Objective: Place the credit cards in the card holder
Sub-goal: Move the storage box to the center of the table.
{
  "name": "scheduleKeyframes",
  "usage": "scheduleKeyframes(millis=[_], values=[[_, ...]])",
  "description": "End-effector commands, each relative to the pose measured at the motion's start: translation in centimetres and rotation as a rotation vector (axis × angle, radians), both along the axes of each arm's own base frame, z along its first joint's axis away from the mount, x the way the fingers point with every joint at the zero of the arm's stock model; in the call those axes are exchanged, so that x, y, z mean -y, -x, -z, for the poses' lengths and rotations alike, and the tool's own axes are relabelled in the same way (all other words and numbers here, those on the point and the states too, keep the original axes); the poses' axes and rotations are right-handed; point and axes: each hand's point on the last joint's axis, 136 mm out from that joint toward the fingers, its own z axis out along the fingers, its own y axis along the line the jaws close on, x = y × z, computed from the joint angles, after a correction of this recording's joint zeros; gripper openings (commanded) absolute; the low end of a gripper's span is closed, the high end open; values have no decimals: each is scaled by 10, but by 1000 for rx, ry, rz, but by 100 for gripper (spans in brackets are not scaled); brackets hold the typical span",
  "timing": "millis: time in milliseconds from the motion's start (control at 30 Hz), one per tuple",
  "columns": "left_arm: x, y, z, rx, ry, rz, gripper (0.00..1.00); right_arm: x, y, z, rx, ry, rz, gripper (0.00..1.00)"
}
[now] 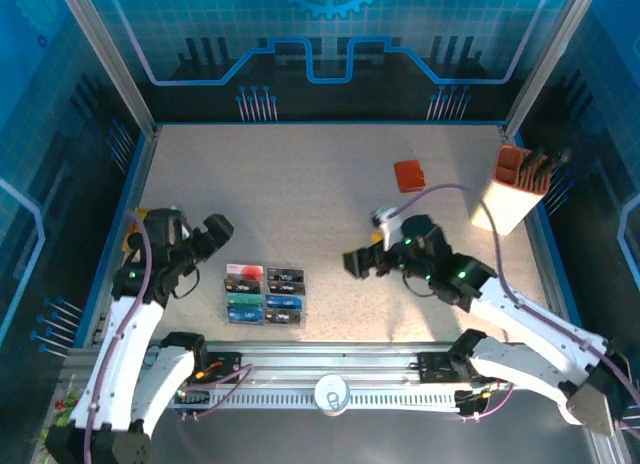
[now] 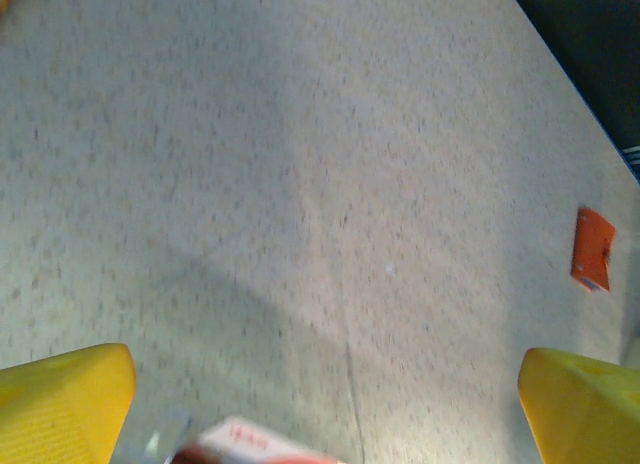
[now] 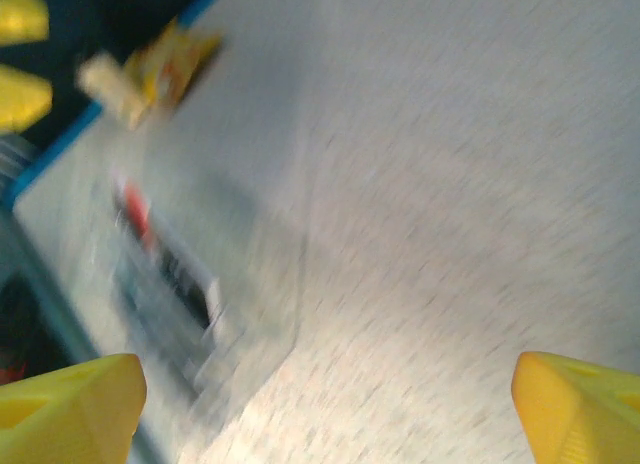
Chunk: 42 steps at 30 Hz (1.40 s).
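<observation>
- The tray sat on the table near its front edge, between the 2 arm bases.
- The cards lay in the tray in 2 columns. A red-and-white one was at the tray's far left, a black one at its far right, and teal and blue ones sat nearer.
- The wallet lay flat on the table, well apart from the tray, off to its far right.
- The left gripper hung just beyond the tray's far-left corner, jaws wide apart and empty.
- In the left wrist view, the red-and-white card's edge sat low between the yellow fingers, with the wallet far off.
- The right gripper hung near the tray's right side, jaws spread and empty.
- Its wrist view showed the tray as a blur.
- The pen box stood upright, farther right of the tray than the wallet.
</observation>
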Motion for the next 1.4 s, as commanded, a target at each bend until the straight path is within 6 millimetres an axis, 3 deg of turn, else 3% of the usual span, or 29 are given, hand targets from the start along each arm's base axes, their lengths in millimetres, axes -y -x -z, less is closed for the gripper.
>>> scheduleKeyframes(millis=[0,167,267,467,1000,1367], values=[[16,36,28,-140,127,9,99,-9,34,48,-58,190,-39,95],[17,46,53,-200,130,4,99,-51,66,88,-54,280,-125,97],[15,50,55,-198,125,-11,99,-72,80,100,-55,292,-167,98],[13,49,62,-207,124,-30,99,-97,88,121,-47,338,-194,99],[20,29,84,-210,142,-10,99,-106,61,137,16,352,-66,100],[28,16,91,-198,158,25,99,-98,33,144,27,347,54,100]])
